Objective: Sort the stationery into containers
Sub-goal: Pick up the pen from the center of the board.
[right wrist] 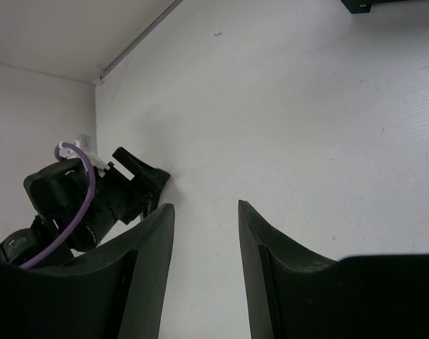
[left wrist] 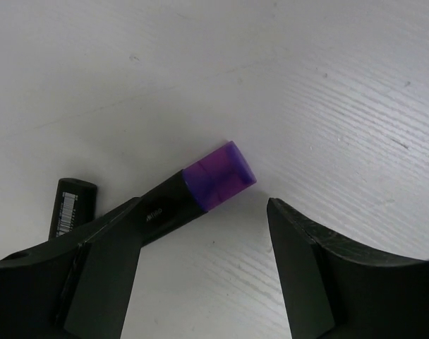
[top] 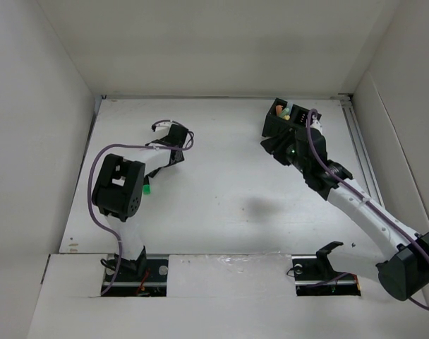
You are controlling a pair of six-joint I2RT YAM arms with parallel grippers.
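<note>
Left fingers (left wrist: 109,268) are held spread — a purple-ended black marker (left wrist: 218,175) is partly hidden by one, mid-frame. Right fingers (right wrist: 285,282) are likewise released.

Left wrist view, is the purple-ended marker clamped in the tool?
No, the left tool stands open, and the purple-ended marker lies on the table with a clear gap beside it.

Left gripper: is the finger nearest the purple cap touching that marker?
Apart. The left wrist view shows white table between the purple-capped marker and that finger.
</note>
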